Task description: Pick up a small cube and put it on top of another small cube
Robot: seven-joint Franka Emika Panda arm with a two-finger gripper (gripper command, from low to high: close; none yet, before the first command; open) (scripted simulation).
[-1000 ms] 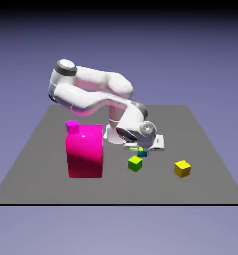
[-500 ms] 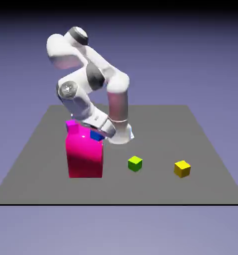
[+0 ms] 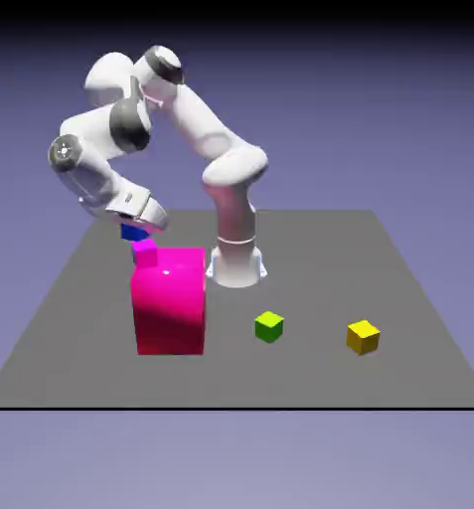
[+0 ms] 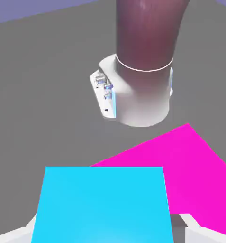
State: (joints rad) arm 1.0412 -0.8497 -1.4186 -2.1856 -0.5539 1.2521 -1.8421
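Cyan, your small cube (image 4: pixel 103 204) sits clamped between the claw (image 3: pixel 133 232) fingertips, hanging just above the small pink cube (image 3: pixel 144 253) at the far-left corner of the big magenta block (image 3: pixel 169 303) top.

Arm (image 3: pixel 181 109) folded high, elbow up, gripper (image 3: pixel 133 231) pointing down at the exterior view's left, jaws clamped on cube (image 4: pixel 103 204).

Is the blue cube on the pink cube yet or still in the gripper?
In the gripper: the blue cube hangs just above the pink cube, between the fingers.
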